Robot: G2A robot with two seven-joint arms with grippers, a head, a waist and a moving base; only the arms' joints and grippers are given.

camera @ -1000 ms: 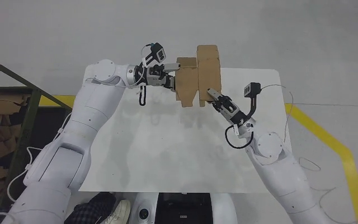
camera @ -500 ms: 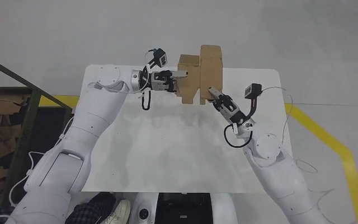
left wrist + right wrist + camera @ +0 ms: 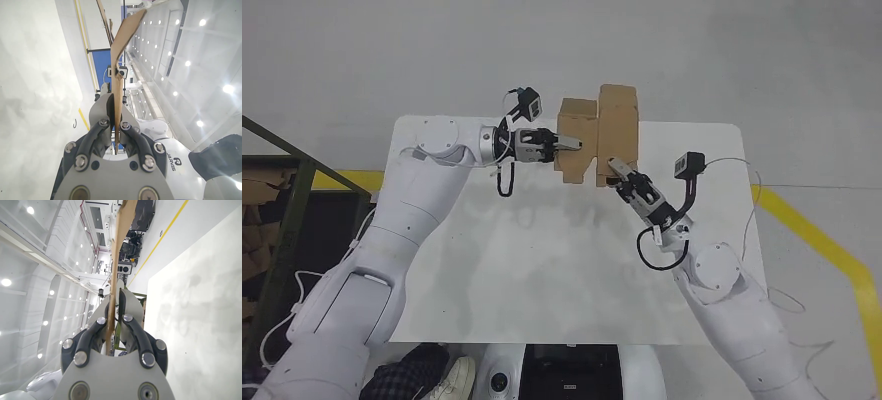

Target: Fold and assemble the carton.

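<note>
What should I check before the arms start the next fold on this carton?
1. Left gripper shut on a carton edge: ok.
2. Right gripper shut on another edge of the carton: not ok, it is opening, with a gap on one side.
3. Carton held clear of the table: ok, a gap shows in both wrist views.
4. Carton opened into a box: not ok, it is flat, with one flap bent.
5. Fingers gripping firmly enough to fold against: not ok, the right ones are slightly apart.
</note>
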